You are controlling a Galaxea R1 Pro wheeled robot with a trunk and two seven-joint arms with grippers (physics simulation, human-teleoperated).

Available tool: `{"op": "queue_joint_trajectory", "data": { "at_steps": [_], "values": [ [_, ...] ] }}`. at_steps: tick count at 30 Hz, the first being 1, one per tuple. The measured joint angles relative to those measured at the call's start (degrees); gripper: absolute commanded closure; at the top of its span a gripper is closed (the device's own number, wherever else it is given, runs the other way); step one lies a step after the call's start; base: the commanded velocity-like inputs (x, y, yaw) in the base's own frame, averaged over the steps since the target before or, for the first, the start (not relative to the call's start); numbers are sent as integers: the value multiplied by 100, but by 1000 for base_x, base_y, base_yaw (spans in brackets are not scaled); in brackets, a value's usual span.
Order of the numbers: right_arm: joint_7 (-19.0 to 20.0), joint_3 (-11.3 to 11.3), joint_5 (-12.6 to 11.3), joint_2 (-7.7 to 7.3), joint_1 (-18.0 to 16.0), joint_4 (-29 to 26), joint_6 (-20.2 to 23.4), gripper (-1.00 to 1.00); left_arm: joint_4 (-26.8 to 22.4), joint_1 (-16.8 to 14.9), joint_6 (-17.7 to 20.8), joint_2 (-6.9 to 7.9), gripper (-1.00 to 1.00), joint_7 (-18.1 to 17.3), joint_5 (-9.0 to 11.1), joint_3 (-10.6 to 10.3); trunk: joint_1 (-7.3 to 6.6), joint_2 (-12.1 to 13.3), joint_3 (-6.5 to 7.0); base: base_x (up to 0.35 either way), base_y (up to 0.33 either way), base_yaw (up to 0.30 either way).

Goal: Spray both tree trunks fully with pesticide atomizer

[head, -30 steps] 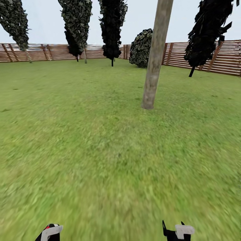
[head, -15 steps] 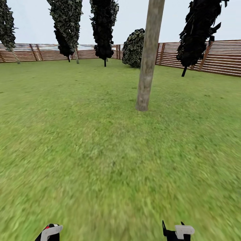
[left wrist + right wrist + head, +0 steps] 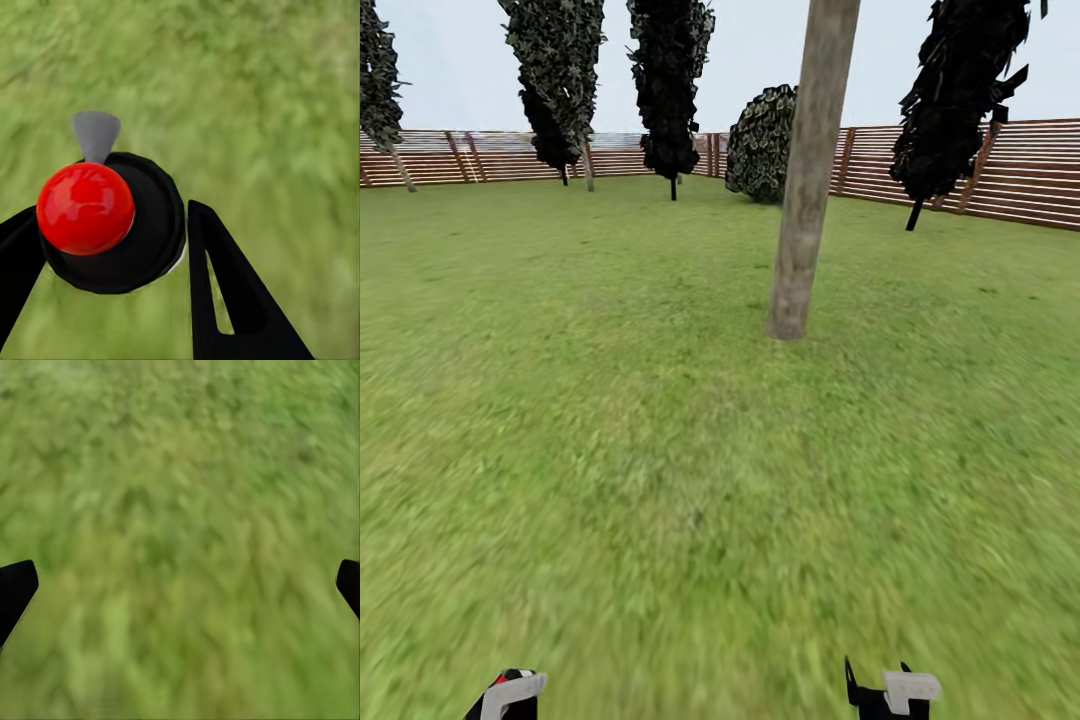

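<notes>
This is an outdoor garden: a wide green lawn (image 3: 660, 450) of blurry grass runs back to a brown fence (image 3: 1000, 170) of horizontal wooden slats that closes it in on the far and right sides. A bare grey-brown tree trunk (image 3: 805, 200) rises from the grass, and dark columnar trees (image 3: 670, 80) and a rounded shrub (image 3: 762, 140) stand near the fence under a pale sky.

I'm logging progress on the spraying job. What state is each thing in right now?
pesticide atomizer: held between the left gripper's fingers, red knob toward the camera.
left gripper: shut on the atomizer.
right gripper: open, holding nothing, over grass.
tree trunk: ahead on the lawn, leaning in the head view; no spray visible on it.
</notes>
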Motion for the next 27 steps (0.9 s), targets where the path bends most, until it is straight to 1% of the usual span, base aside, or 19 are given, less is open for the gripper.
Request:
{"op": "queue_joint_trajectory", "data": {
  "at_steps": [13,16,22,27],
  "values": [
    [5,1,0,0,0,-1,0,-100,5,0,0,1,100,-2,2,1,0,0,0,329,0,-4],
    [5,1,0,0,1,-3,0,-100,6,-1,0,1,100,0,2,1,0,0,0,329,0,-157],
    [4,1,0,-1,2,-4,0,-100,7,-2,-1,1,100,-2,3,1,0,0,0,329,0,-249],
    [5,1,0,8,0,-1,-2,-100,2,0,0,2,100,-3,2,1,0,0,0,329,0,-50]
  ]
}}
